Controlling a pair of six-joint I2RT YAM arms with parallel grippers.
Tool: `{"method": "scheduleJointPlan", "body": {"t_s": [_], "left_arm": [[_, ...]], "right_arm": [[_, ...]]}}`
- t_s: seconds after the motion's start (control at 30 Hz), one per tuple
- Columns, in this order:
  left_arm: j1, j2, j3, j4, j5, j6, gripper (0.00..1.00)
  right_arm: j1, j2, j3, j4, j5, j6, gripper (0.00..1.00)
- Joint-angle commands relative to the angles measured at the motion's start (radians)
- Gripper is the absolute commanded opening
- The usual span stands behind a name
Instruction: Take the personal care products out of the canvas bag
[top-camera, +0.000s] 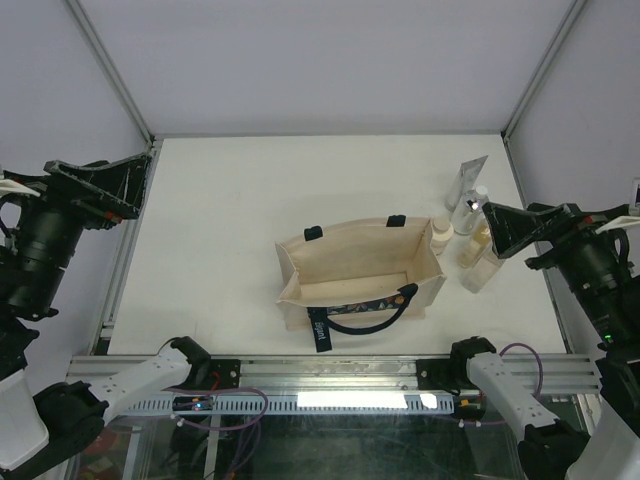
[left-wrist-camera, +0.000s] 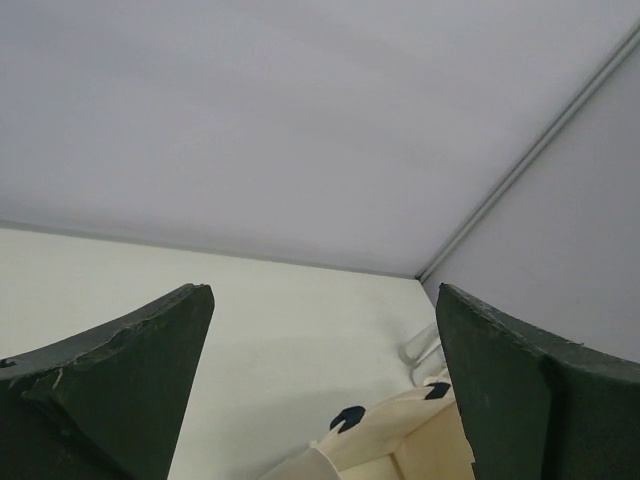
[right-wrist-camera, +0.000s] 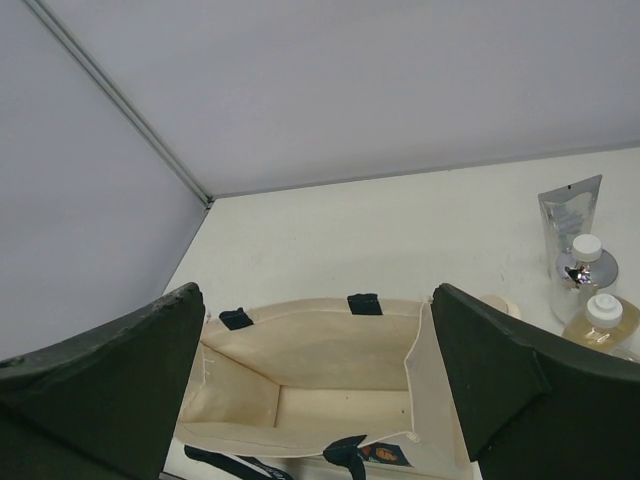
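Observation:
The canvas bag (top-camera: 360, 270) stands open at the table's middle, and its inside shows empty in the right wrist view (right-wrist-camera: 320, 350). Its navy handle (top-camera: 370, 312) hangs over the near side. The personal care products stand just right of the bag: a silvery flat tube (top-camera: 468, 180), a clear bottle with a white cap (top-camera: 470, 210), a beige bottle (top-camera: 441, 235) and yellowish bottles (top-camera: 478, 262). The tube (right-wrist-camera: 570, 210) and the clear bottle (right-wrist-camera: 580, 265) also show in the right wrist view. My left gripper (top-camera: 138, 188) is open and empty, raised at the far left. My right gripper (top-camera: 493, 230) is open and empty, above the bottles.
Grey enclosure walls with metal corner posts (top-camera: 110, 70) surround the white table (top-camera: 250, 190). A metal rail (top-camera: 330, 375) runs along the near edge. The left wrist view shows the bag's far rim and some of the products behind it between its fingers.

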Motion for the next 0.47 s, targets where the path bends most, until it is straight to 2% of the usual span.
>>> {"method": "scheduleJointPlan", "body": {"t_s": [0.0, 0.3, 0.43], "left_arm": [[-0.005, 0.027, 0.001, -0.018, -0.106, 0.022, 0.99], [-0.005, 0.005, -0.023, -0.03, -0.142, 0.003, 0.99], [-0.005, 0.047, 0.016, -0.099, -0.128, 0.001, 0.99]], "right_arm": [[-0.001, 0.039, -0.004, 0.073, -0.003, 0.003, 1.0], [-0.001, 0.059, -0.028, 0.114, 0.002, 0.005, 1.0], [-0.001, 0.065, -0.025, 0.119, 0.006, 0.003, 1.0]]}}
